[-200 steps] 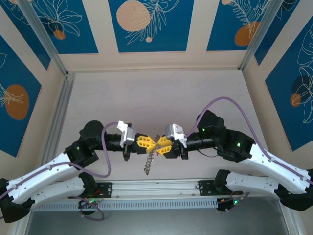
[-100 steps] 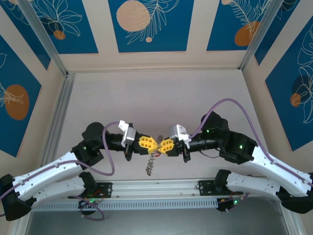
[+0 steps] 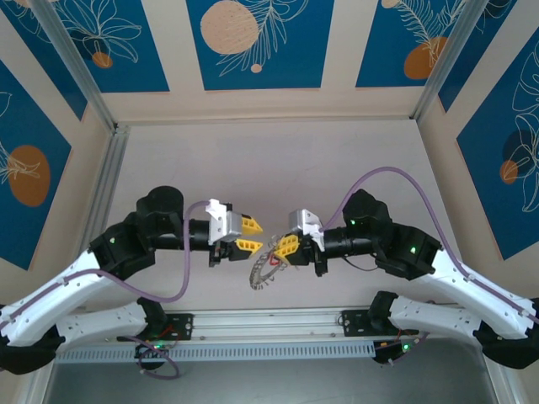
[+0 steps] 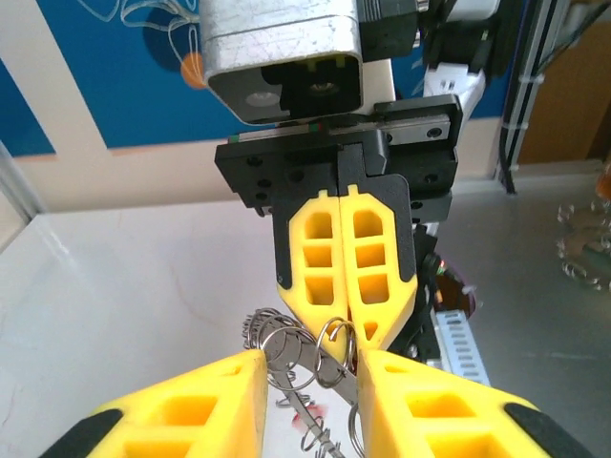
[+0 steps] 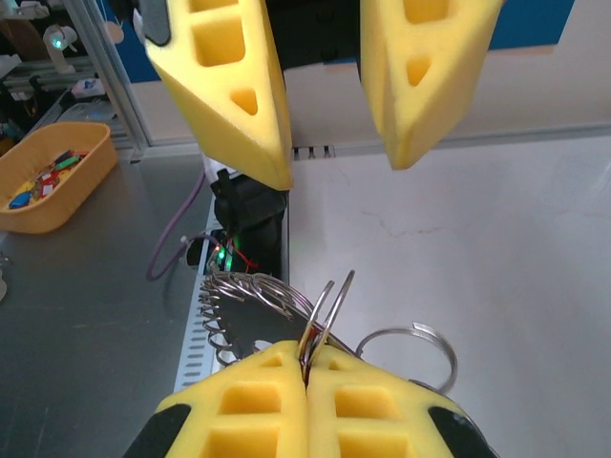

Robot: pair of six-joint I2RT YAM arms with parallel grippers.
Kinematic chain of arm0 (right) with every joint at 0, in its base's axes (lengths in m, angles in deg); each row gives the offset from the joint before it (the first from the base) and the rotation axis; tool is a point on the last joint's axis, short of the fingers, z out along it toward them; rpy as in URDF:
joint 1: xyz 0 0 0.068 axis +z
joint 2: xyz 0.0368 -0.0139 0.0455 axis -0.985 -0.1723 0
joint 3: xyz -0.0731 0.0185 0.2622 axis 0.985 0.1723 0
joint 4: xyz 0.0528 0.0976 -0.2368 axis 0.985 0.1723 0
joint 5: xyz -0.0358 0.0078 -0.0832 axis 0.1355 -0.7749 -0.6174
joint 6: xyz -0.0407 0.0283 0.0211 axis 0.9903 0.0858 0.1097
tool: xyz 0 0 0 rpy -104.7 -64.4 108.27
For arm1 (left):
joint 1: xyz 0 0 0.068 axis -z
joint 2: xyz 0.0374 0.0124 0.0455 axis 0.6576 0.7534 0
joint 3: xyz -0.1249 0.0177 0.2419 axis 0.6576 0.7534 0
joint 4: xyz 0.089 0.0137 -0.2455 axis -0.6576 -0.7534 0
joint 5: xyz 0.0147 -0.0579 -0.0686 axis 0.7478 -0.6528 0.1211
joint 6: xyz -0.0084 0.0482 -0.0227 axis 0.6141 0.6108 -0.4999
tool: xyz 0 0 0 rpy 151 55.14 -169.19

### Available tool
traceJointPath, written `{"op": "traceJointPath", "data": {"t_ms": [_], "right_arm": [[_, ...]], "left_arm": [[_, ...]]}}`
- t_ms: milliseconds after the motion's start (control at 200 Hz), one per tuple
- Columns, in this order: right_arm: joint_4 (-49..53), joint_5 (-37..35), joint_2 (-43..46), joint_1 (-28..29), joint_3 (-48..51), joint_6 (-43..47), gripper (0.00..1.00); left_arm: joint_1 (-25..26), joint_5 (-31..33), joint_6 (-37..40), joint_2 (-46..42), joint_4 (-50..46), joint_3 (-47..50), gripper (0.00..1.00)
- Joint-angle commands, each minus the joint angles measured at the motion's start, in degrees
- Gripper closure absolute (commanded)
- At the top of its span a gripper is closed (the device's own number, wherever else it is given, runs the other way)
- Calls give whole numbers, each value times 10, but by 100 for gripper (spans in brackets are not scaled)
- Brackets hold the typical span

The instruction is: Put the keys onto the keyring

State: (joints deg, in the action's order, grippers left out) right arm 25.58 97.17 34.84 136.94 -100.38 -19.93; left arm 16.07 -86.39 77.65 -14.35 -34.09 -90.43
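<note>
Risk: keyring [image 5: 323,303] is pinched edge-on by right gripper [image 3: 280,245] alone, jaws clamped on it. Thin wire can twist or slip out. Small rings [image 3: 259,278] dangle from the keyring, adding pull. Pose: left gripper [image 3: 253,235] level, just left of the keyring, jaws partly open, empty.

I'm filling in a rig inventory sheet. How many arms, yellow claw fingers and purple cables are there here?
Arms: 2, left arm and right arm
Yellow fingers: 4, two on the open left claw, two on the right claw shut on the keyring
Purple cables: 2, one per arm, the other here
Total: 8
</note>
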Motion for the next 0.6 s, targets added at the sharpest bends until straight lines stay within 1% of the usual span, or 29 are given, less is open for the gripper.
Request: {"op": "traceJointPath", "data": {"t_ms": [0,85,180,425,595], "right_arm": [[22,9,-10,-3,-31,-1,100],[30,16,-18,-3,-39,4,100],[35,20,-28,-2,-47,7,100],[46,39,-49,-1,-58,14,100],[51,52,-62,3,-65,18,100]], "left_arm": [[23,46,76,28,-134,-43,69],[37,58,98,48,-158,-65,68],[46,56,112,64,-173,-81,68],[49,53,121,75,-182,-91,69],[49,44,123,78,-180,-94,73]]}}
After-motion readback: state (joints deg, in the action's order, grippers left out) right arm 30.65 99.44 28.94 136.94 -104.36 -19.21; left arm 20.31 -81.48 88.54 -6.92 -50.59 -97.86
